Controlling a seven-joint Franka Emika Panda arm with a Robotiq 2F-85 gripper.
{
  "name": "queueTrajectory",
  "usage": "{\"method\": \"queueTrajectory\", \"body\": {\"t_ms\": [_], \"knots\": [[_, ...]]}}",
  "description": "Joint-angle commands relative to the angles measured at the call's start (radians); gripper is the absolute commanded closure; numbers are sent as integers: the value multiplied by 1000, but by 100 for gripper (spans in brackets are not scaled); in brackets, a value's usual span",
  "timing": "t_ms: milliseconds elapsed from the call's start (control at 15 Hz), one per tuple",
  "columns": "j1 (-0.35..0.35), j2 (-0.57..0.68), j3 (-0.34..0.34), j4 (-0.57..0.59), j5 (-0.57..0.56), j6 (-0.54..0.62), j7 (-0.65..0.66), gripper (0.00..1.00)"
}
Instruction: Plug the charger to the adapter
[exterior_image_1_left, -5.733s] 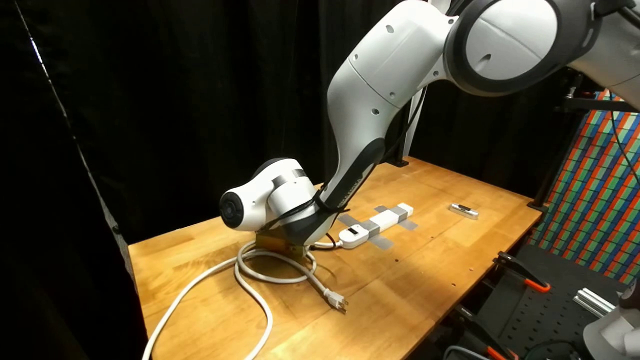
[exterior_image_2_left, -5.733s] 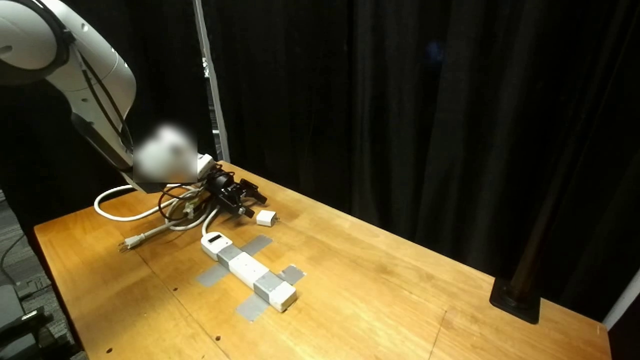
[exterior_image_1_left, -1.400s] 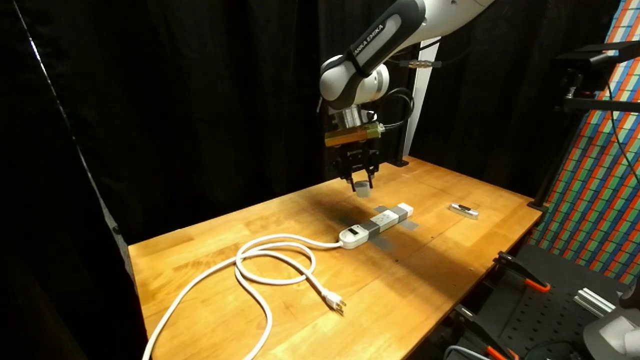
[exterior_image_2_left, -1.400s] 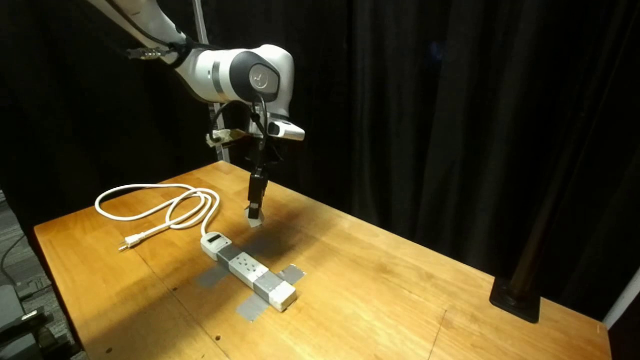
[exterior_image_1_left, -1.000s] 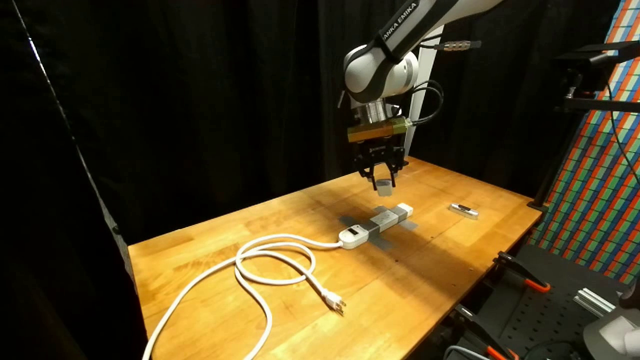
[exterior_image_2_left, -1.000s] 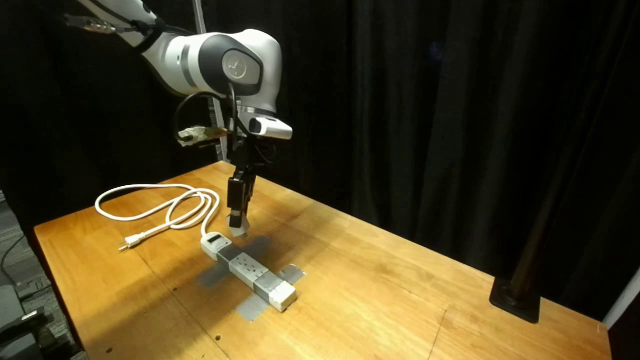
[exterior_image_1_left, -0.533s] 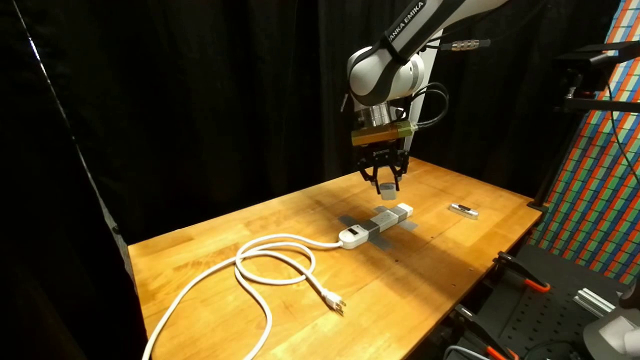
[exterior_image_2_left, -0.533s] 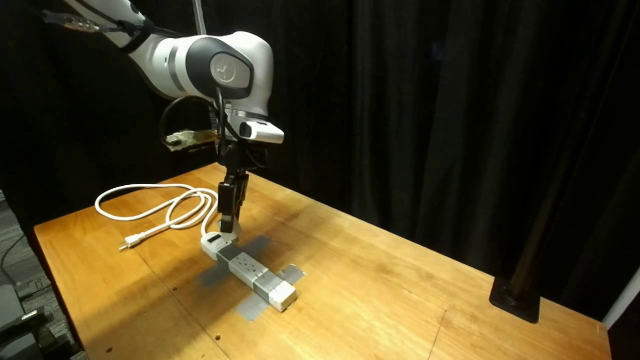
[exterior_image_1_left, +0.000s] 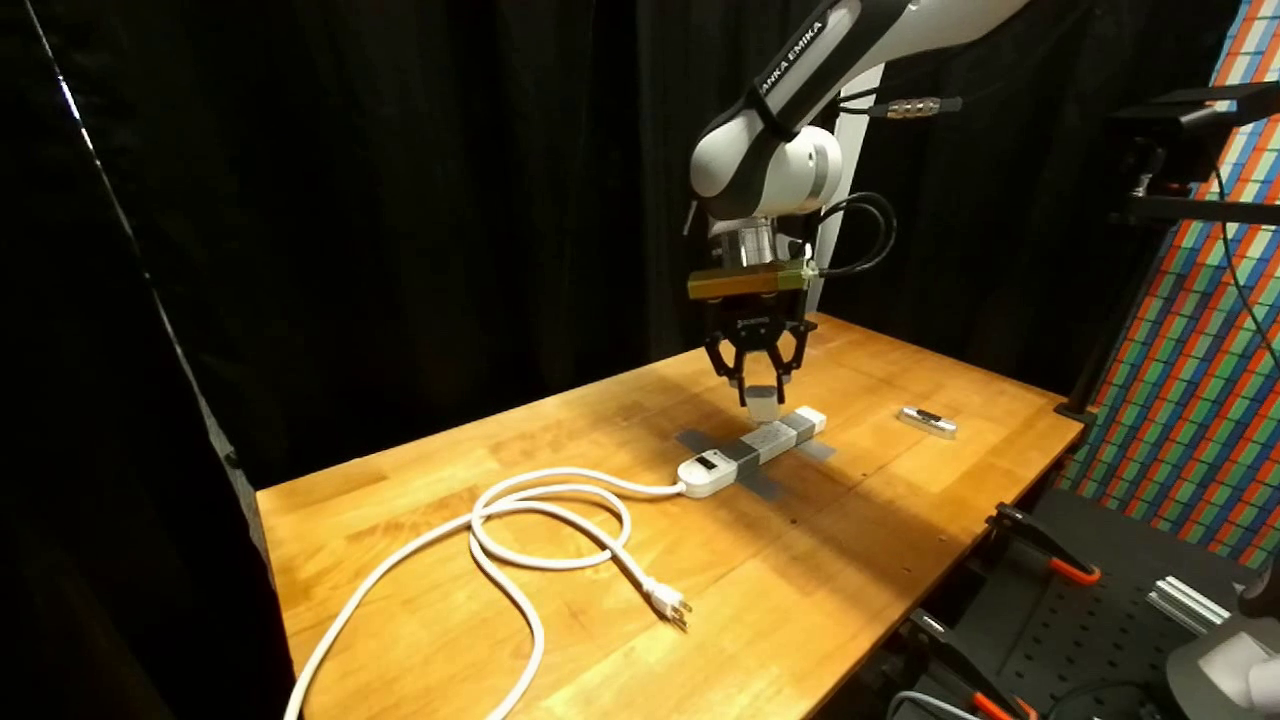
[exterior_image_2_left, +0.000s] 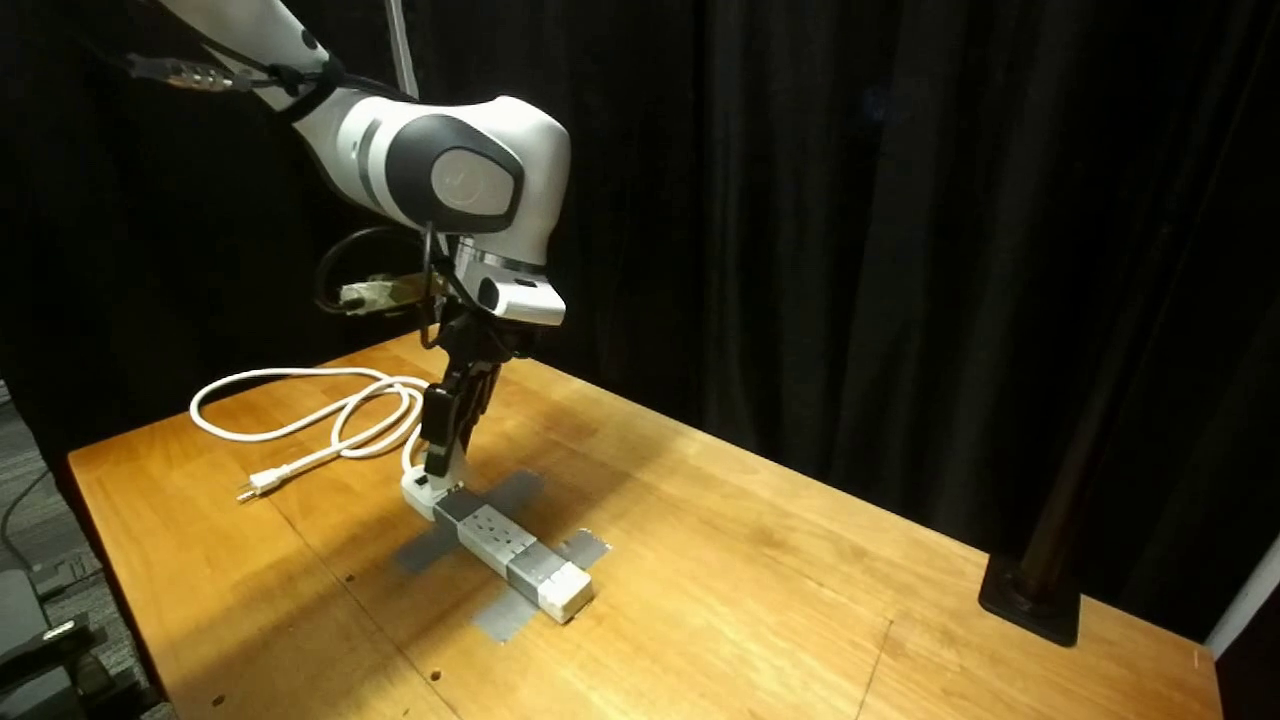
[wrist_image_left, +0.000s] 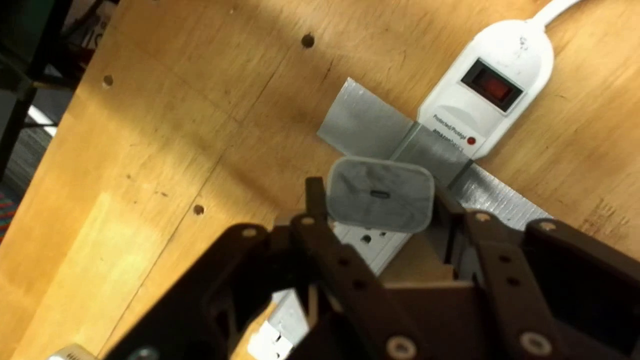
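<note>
white wall charger is pinched by the gripper, held just above the power strip, askew to its length. the aligning step seems to be in hand; next, turning to match the strip's sockets is needed, then pressing straight down.

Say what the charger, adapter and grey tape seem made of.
Charger: probably glossy plastic, its smooth face showing mottled, reflection-like patches.
Adapter: likely white moulded plastic, satin, with a rounded end and printed lettering.
Grey tape: perhaps cloth-backed duct tape, with fine ribs and silvery sheen.
</note>
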Motion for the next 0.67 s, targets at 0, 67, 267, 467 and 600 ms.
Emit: {"method": "queueTrajectory", "body": {"t_ms": [0, 67, 267, 467, 600], "knots": [[-23, 40, 0, 35, 107, -11, 11, 76], [-31, 43, -1, 30, 138, 4, 7, 76], [-55, 43, -5, 18, 223, 58, 1, 76], [-83, 46, -9, 29, 288, 81, -2, 76], [-98, 52, -18, 33, 308, 82, -1, 76]]}}
